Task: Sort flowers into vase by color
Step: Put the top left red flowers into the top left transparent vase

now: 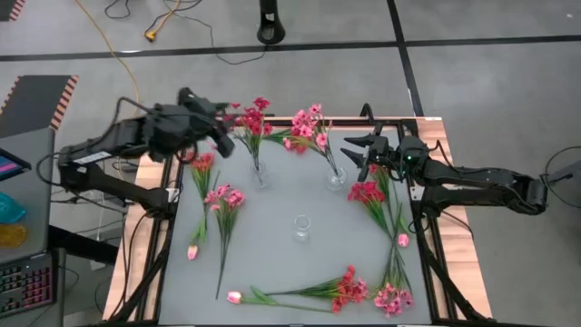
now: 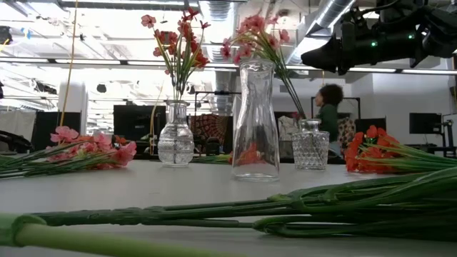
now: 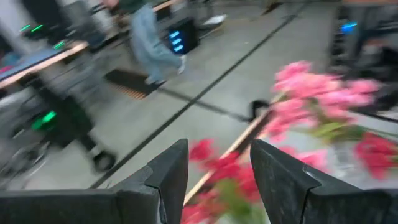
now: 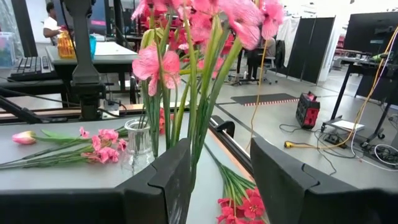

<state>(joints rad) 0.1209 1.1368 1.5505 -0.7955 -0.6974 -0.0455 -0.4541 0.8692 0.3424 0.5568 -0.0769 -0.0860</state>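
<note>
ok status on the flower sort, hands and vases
Left hand open, empty, by the red vase. Right hand open, empty, by the pink vase. Middle vase empty. Loose flowers on the table edges; nothing blocking.

I work over a grey table point(image 1: 272, 259) edged in wood. Beyond its far side the concrete floor carries 2 long black tape lines point(image 1: 182, 52), a yellow cable point(image 1: 151, 34) and a black post base point(image 1: 270, 29). To the far left lies a hazard-striped mat point(image 1: 36, 100); at the near left sits a keyboard point(image 1: 23, 283). Across the room a person point(image 2: 328, 107) stands among dark screens. Out on the floor to the right is a red box point(image 4: 308, 109), and another person point(image 4: 51, 25) sits at a desk.
</note>
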